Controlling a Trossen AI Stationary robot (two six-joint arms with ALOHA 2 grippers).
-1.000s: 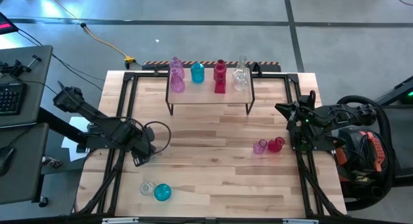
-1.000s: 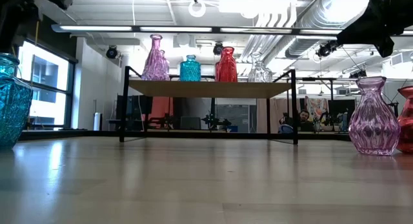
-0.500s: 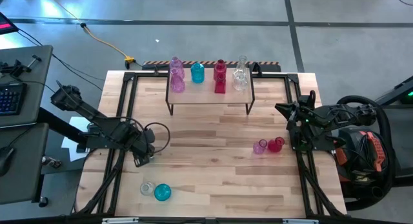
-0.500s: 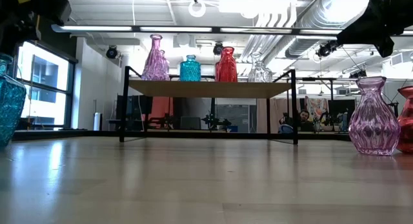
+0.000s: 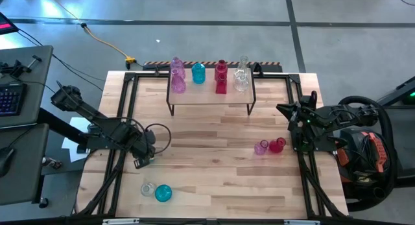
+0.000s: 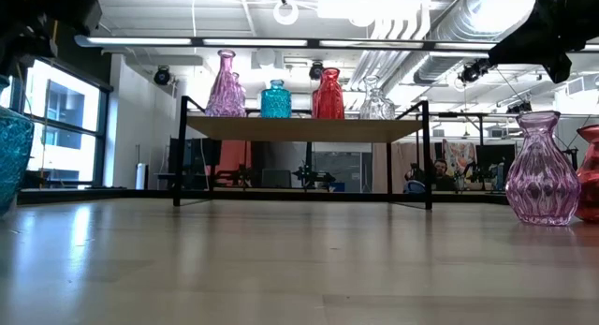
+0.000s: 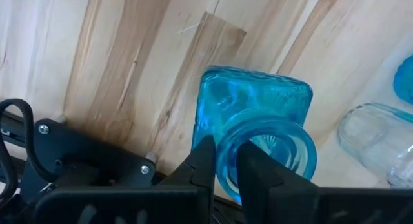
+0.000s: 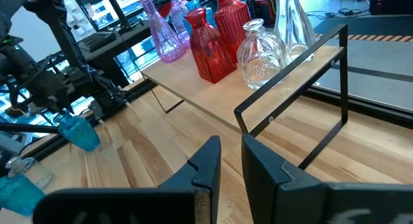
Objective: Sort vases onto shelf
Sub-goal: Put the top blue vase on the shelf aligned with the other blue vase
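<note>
Because the left hand (image 7: 222, 161) has pinched the rim of a teal vase (image 7: 255, 130), it hangs above the desk (image 5: 207, 179), well short of the shelf (image 5: 211, 95), while the closed, empty right hand (image 8: 231, 161) waits off to the right.

— What can't be made out here?

— In the low view the teal vase (image 6: 13, 170) is cut off by the picture's edge. In the left wrist view the left gripper (image 7: 226, 161) covers part of its rim, and a clear vase (image 7: 374, 143) runs off the edge.

— Anything on the shelf (image 5: 211, 94)?

— From above, its vases crowd together; their shapes are small but can be made out.
</note>
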